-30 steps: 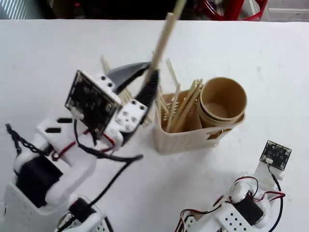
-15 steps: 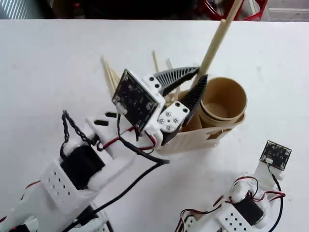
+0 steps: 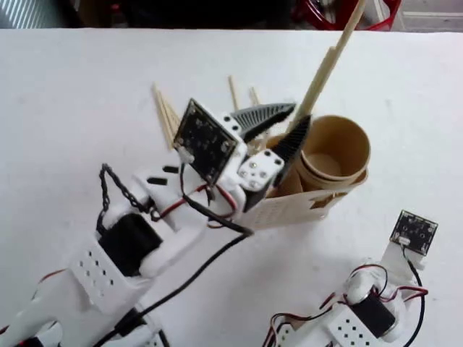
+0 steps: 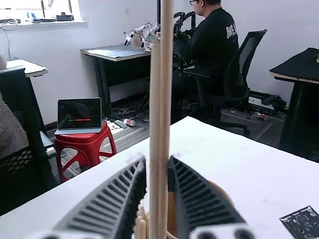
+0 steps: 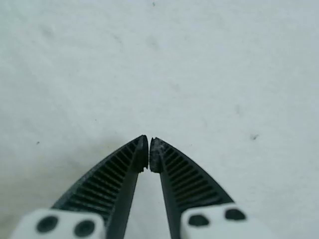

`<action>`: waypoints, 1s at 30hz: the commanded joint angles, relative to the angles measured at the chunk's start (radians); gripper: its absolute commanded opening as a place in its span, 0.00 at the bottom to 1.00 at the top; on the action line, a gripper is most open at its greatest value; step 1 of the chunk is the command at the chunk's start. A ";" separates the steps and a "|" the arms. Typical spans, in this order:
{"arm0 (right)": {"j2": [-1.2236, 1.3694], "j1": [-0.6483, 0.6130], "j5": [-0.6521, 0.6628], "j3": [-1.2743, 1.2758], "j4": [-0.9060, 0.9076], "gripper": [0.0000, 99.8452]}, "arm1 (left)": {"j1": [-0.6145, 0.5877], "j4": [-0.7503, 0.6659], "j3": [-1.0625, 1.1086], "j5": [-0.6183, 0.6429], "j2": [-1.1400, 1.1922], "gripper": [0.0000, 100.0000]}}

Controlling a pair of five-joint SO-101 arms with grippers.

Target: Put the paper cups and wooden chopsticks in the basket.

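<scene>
White table (image 3: 72, 87), left tool (image 3: 300, 116) gripping upright chopsticks (image 3: 329, 61) over basket (image 3: 296, 210), right tool (image 5: 149, 149) clenched.

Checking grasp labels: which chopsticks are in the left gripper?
The long chopstick pair rising steeply from the left gripper above the basket, clamped in its jaws. The other chopsticks sit low beyond the arm, ungripped.

Walls: a white wall (image 4: 114, 25) is closing off the far side.
Light: daylight is pouring through a window (image 4: 25, 7).
Furniture: a dark-legged desk (image 4: 117, 52) is standing by the wall, with a black office chair (image 4: 246, 59) near it; a red stool (image 4: 82, 144) is carrying an open laptop (image 4: 79, 115).
Floor: a grey floor (image 4: 137, 130) is gathering cables.
Foreground: a white table (image 3: 72, 87) is spreading wide.
</scene>
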 commanded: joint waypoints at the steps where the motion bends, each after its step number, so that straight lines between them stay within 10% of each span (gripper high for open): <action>1: -0.008 0.007 -0.003 0.009 -0.010 0.02 | -0.033 -0.014 -0.005 0.006 0.001 0.07; 13: -0.008 0.007 -0.003 0.009 -0.010 0.02 | -0.107 -0.012 -0.011 0.002 0.001 0.06; 22: -0.008 0.007 -0.003 0.009 -0.010 0.02 | -0.800 0.000 0.021 0.170 0.165 0.06; 30: -0.008 0.005 -0.003 0.009 -0.010 0.02 | -0.875 0.037 0.008 0.198 0.664 0.06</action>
